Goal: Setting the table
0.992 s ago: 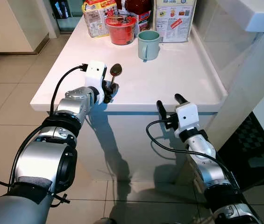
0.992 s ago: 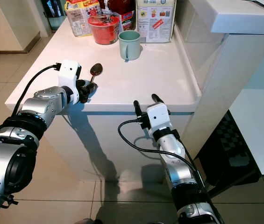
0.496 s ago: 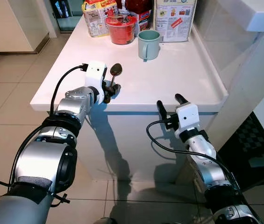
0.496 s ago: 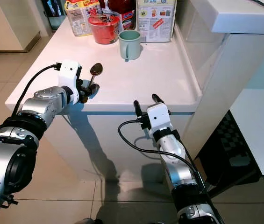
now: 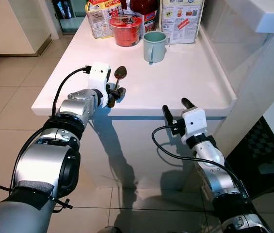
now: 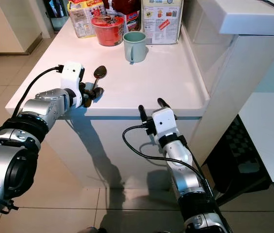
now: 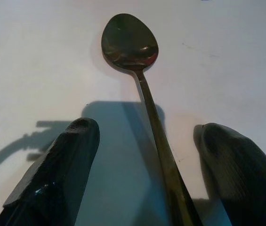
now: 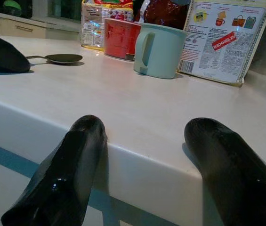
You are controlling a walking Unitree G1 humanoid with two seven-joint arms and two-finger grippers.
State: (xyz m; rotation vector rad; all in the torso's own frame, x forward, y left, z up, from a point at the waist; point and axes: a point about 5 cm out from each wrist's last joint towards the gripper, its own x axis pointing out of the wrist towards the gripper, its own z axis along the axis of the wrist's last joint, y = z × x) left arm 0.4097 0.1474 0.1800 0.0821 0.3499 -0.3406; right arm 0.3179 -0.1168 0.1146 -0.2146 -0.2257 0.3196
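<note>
A dark metal spoon [image 5: 120,73] lies on the white counter [image 5: 185,77] near its left front corner, bowl pointing away from me. My left gripper [image 5: 113,94] rests at the spoon's handle end. In the left wrist view the left gripper [image 7: 144,127] is open, with the spoon [image 7: 129,42] handle running between the two fingers and touching neither. My right gripper [image 5: 174,105] is open at the counter's front edge, its fingertips [image 8: 88,129] just over the rim with nothing between them.
A pale green mug [image 5: 154,46] stands at the back middle of the counter. Behind it are a red bowl [image 5: 125,30], a cereal box [image 5: 181,19] and a food bag [image 5: 100,17]. A white wall ledge [image 5: 267,14] rises at the right. Tiled floor lies to the left.
</note>
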